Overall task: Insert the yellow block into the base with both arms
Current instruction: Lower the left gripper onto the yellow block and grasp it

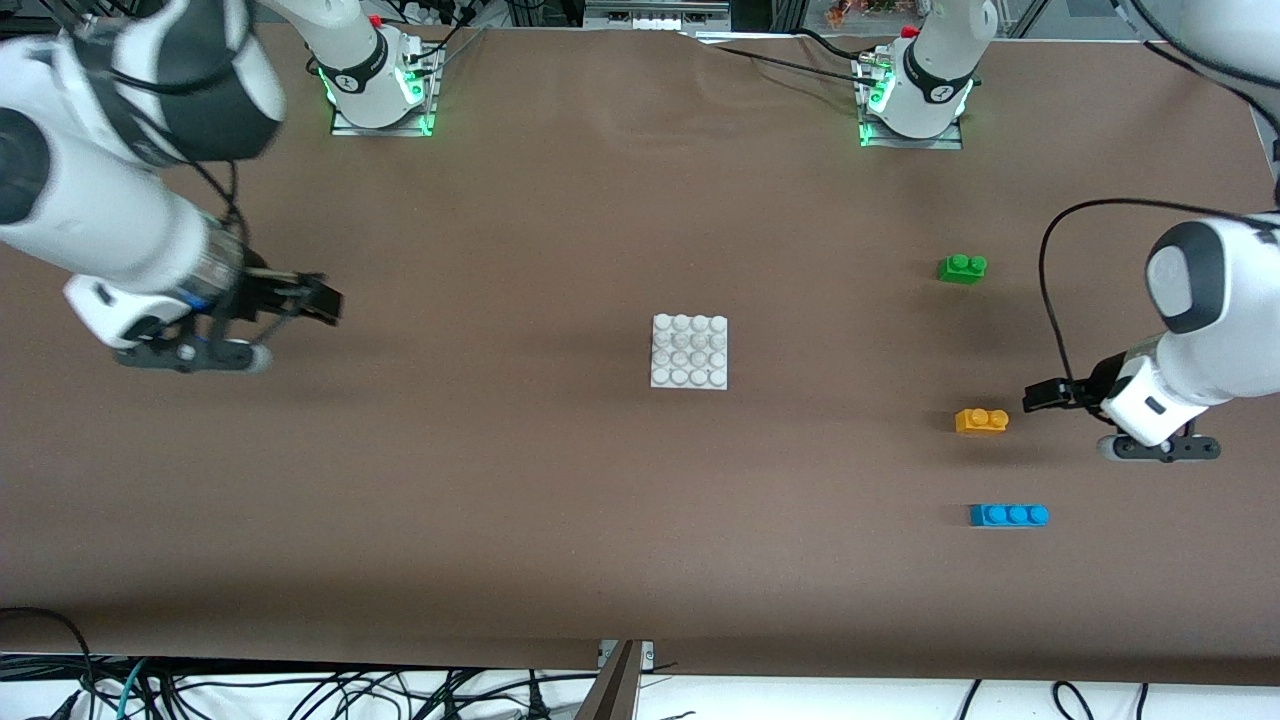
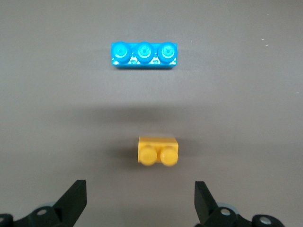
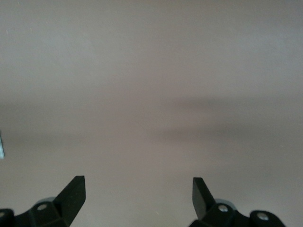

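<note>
I can read no text, label, brand or number anywhere on my feeds. The only markings are small round black emblems on the two arm bases, and I can't tell what they say.

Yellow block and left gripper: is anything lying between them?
Nothing: the left wrist view shows only bare brown table between the open left gripper and the yellow block; the blue brick lies past the block.

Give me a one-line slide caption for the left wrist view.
Open left gripper hovers over the table near the yellow block, blue brick alongside.
</note>
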Motion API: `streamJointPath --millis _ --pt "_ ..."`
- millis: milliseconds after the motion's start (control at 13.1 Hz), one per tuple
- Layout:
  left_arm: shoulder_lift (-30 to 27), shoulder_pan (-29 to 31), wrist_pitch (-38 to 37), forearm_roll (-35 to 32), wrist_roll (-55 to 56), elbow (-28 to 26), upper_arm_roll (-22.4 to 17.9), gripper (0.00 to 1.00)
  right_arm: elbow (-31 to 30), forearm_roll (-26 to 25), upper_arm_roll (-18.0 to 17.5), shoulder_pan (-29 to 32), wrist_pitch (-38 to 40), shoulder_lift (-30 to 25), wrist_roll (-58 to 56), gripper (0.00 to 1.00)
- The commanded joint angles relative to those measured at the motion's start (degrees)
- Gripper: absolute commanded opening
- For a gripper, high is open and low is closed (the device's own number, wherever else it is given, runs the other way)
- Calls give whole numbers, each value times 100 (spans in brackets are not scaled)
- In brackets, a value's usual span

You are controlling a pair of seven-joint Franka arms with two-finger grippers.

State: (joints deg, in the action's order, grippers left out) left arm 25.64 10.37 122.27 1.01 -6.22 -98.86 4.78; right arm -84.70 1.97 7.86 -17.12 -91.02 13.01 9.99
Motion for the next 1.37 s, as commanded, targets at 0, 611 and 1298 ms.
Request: streamJointPath --millis 0,611,1298 --pt "-50 -35 1049 13 -266 -798 31 100 -1002 -21 -389 594 5 -1017 -435 100" --pt "284 -219 2345 -602 -353 -1505 49 100 -1198 -109 -900 1211 76 -1249 -603 100" --pt "398 -211 2495 -620 -362 -1478 40 39 -918 -205 -804 1238 -56 -1064 -550 100"
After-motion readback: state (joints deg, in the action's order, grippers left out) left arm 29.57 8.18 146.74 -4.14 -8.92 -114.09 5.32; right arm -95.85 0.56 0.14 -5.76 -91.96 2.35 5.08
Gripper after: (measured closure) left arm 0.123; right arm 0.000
